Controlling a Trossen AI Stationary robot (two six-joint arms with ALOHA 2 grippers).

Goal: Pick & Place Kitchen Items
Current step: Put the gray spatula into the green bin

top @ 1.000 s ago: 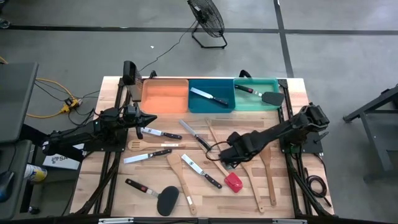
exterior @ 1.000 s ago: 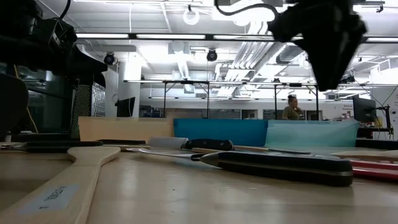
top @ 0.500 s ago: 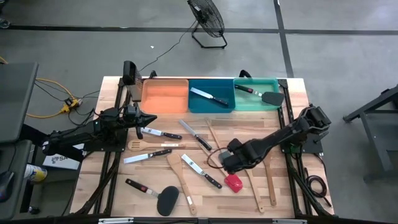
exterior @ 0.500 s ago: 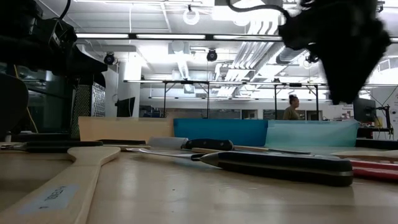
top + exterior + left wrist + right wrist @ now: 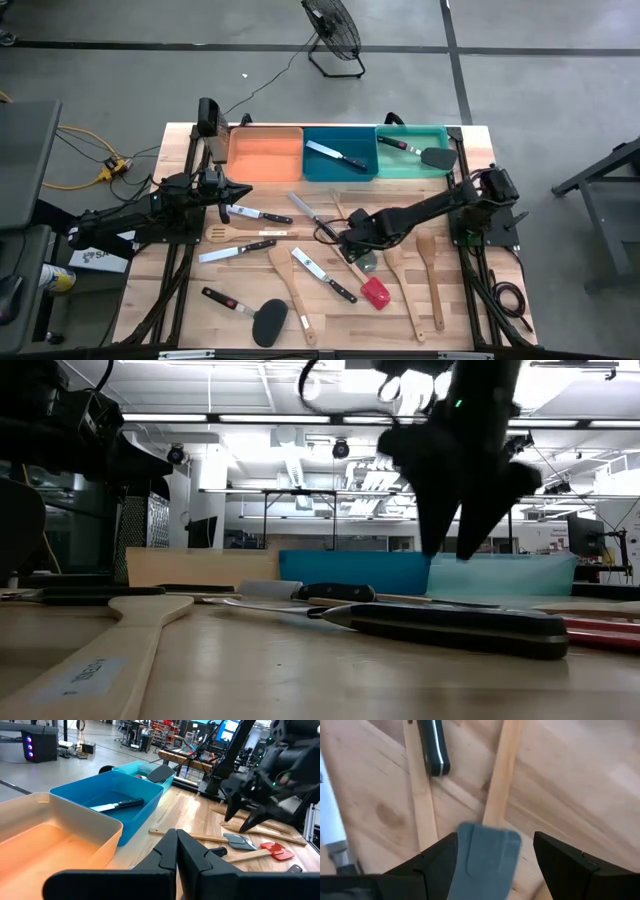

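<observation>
My right gripper [image 5: 348, 240] [image 5: 492, 865] is open and hangs over the middle of the table. Its fingers point down on either side of the grey head [image 5: 487, 852] of a wooden-handled turner [image 5: 367, 262], without touching it. The low view shows its fingertips [image 5: 450, 550] above the tabletop. The turner lies flat, with a red-headed turner [image 5: 375, 292] beside it. Knives, wooden spoons and spatulas lie scattered on the table. My left gripper [image 5: 240, 190] [image 5: 176, 845] is shut and holds nothing, at the table's left side.
Three bins stand along the far edge: orange [image 5: 265, 155], blue [image 5: 340, 170] with a knife in it, green [image 5: 412, 165] with a black turner. A black-handled knife [image 5: 434, 750] and another wooden handle [image 5: 417, 785] lie close beside the grey turner's handle.
My right gripper has swung from over the red-headed turner toward the table's left side. It has come down lower over the grey turner head. The utensils have not moved.
</observation>
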